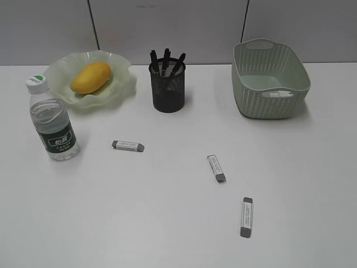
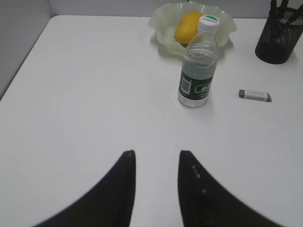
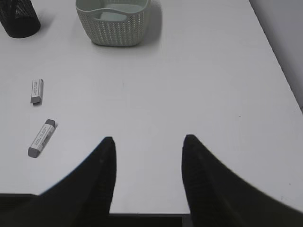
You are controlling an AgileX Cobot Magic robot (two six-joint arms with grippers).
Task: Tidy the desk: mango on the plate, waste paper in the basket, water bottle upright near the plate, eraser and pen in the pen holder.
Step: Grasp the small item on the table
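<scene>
The mango lies on the ruffled green plate. Beside the plate the water bottle stands upright. Pens stick out of the black mesh pen holder. Three erasers lie on the desk: one at left, one in the middle, one nearest. The basket stands back right; something white shows through its near handle, and I cannot tell if it is the waste paper. My left gripper is partly open over bare desk, short of the bottle. My right gripper is open at the desk's near edge.
Neither arm shows in the exterior view. A grey wall runs behind the desk. In the right wrist view, two erasers lie left of the fingers and the basket stands far ahead.
</scene>
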